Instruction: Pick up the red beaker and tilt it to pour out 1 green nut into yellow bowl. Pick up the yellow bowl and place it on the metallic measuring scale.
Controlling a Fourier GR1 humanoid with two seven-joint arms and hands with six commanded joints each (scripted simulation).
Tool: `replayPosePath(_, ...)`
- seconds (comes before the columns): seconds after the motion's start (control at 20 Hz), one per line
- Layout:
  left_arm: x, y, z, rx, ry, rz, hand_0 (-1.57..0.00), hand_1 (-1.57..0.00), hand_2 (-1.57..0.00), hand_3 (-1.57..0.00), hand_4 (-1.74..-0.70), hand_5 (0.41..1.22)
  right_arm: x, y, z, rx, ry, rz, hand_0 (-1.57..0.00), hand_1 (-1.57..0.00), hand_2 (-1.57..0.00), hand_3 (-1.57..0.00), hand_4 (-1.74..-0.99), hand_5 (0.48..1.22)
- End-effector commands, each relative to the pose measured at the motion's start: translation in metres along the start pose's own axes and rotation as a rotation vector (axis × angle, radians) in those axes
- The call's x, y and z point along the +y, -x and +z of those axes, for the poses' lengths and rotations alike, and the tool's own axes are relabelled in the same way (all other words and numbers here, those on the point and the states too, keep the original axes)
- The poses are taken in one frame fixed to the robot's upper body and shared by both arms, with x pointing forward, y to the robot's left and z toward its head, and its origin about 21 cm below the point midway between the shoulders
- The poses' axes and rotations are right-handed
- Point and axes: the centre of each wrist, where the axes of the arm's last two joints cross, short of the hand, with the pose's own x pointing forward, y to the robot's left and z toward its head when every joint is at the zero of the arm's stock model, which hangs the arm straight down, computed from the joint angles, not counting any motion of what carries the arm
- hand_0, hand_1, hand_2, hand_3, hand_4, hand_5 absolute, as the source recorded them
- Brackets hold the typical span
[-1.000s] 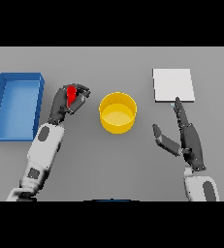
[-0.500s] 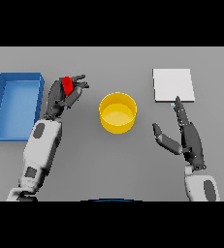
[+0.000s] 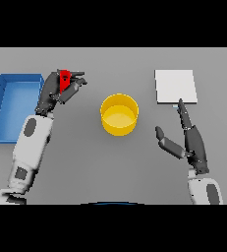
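The left hand point(image 3: 60, 89) sits at about ten o'clock from the yellow bowl point(image 3: 119, 114), its fingers and thumb curled round the red beaker point(image 3: 64, 79), which shows as a small red shape poking out above the knuckles. The beaker is held off to the bowl's side, not over it, and just beside the right wall of the blue bin point(image 3: 11, 105).

The yellow bowl stands upright near the middle of the grey table point(image 3: 113, 167); nothing lies inside.

The right hand point(image 3: 189, 140) rests at four o'clock from the bowl, fingers straight and thumb spread, holding nothing. Its fingertips reach the lower edge of the metallic measuring scale point(image 3: 175, 86), which lies at two o'clock from the bowl.
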Motion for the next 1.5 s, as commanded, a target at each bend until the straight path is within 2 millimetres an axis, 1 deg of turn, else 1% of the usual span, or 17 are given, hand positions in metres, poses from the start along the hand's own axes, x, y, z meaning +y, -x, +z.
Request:
replayPosePath(0.0,0.003,-0.004,0.0,-0.007,0.011,-0.047,-1.56,-1.56,-1.56,-1.56,-1.73,1.138,0.004,-0.001,-0.002,-0.003,-0.003,0.001,0.0,0.0,0.0,0.0,-1.213,0.662)
replayPosePath(0.1,0.003,-0.012,-0.004,-0.002,0.062,-0.159,-1.56,-1.56,-1.56,-1.56,-1.73,1.129,0.004,-0.001,0.002,-0.003,0.0,0.006,0.0,0.0,0.0,0.0,-1.202,0.662)
replayPosePath(0.2,0.003,-0.024,-0.009,0.004,0.115,-0.287,-1.57,-1.57,-1.57,-1.56,-1.74,1.12,0.0,-0.003,0.0,0.006,0.002,0.013,0.0,0.0,0.0,0.0,-1.194,0.658)
replayPosePath(0.3,0.001,-0.037,-0.014,0.003,0.172,-0.425,-1.57,-1.57,-1.57,-1.57,-1.74,1.125,0.004,-0.006,0.0,0.013,-0.011,0.006,0.0,0.0,0.0,0.0,-1.186,0.66)
replayPosePath(0.4,-0.01,-0.048,-0.021,0.001,0.231,-0.542,-1.57,-1.57,-1.57,-1.57,-1.74,1.129,0.001,-0.004,0.0,0.022,-0.016,0.006,0.0,0.0,0.0,0.0,-1.178,0.663)
replayPosePath(0.5,-0.019,-0.06,-0.024,-0.019,0.287,-0.655,-1.57,-1.57,-1.57,-1.57,-1.74,1.139,0.003,-0.007,0.0,0.003,-0.021,-0.004,0.0,0.0,0.0,0.0,-1.178,0.667)
replayPosePath(0.65,-0.033,-0.072,-0.029,-0.025,0.344,-0.904,-1.57,-1.57,-1.57,-1.57,-1.74,1.174,0.006,-0.005,0.001,0.021,-0.021,-0.015,0.0,0.0,0.0,0.0,-1.183,0.671)
replayPosePath(0.7,-0.037,-0.076,-0.032,-0.032,0.373,-0.974,-1.57,-1.57,-1.57,-1.57,-1.74,1.183,0.003,-0.006,0.0,0.019,-0.014,-0.017,0.0,0.0,0.0,0.0,-1.183,0.673)
replayPosePath(0.8,-0.044,-0.077,-0.032,-0.036,0.432,-1.094,-1.57,-1.57,-1.57,-1.57,-1.74,1.197,0.004,-0.009,-0.001,0.017,-0.012,-0.021,0.0,0.0,0.0,0.0,-1.187,0.676)
replayPosePath(0.85,-0.049,-0.079,-0.034,-0.027,0.466,-1.164,-1.57,-1.57,-1.57,-1.57,-1.69,1.202,0.004,-0.008,0.002,0.02,-0.013,-0.023,0.0,0.0,0.0,0.0,-1.191,0.675)
replayPosePath(1.0,-0.055,-0.089,-0.043,-0.05,0.545,-1.352,-1.57,-1.57,-1.57,-1.38,-1.71,1.211,0.005,-0.005,0.006,0.043,-0.007,-0.047,0.0,0.0,0.0,0.0,-1.195,0.671)
replayPosePath(1.1,-0.064,-0.099,-0.05,-0.073,0.598,-1.471,-1.57,-1.57,-1.57,-1.35,-1.72,1.215,0.007,-0.005,0.001,0.062,-0.005,-0.073,0.0,0.0,0.0,0.0,-1.197,0.659)
replayPosePath(1.15,-0.064,-0.098,-0.05,-0.071,0.624,-1.507,-1.57,-1.57,-1.57,-1.33,-1.72,1.216,0.008,-0.003,0.002,0.068,-0.008,-0.086,0.0,0.0,0.0,0.0,-1.202,0.651)
replayPosePath(1.2,-0.071,-0.099,-0.052,-0.093,0.648,-1.55,-1.57,-1.57,-1.57,-1.29,-1.72,1.217,0.008,-0.002,0.005,0.057,-0.001,-0.083,0.0,0.0,0.0,0.0,-1.206,0.639)
replayPosePath(1.3,-0.078,-0.103,-0.056,-0.129,0.705,-1.615,-1.57,-1.57,-1.57,-1.39,-1.72,1.218,0.01,-0.003,0.004,0.043,0.0,-0.082,0.0,0.0,0.0,0.0,-1.22,0.624)
replayPosePath(1.4,-0.085,-0.104,-0.058,-0.172,0.748,-1.681,-1.57,-1.57,-1.57,-1.46,-1.73,1.219,0.008,-0.003,0.001,0.037,0.012,-0.063,0.0,0.0,0.0,0.0,-1.221,0.61)
replayPosePath(1.45,-0.092,-0.106,-0.058,-0.195,0.765,-1.721,-1.57,-1.57,-1.57,-1.48,-1.73,1.22,0.007,-0.003,0.002,0.041,0.016,-0.063,0.0,0.0,0.0,0.0,-1.214,0.6)
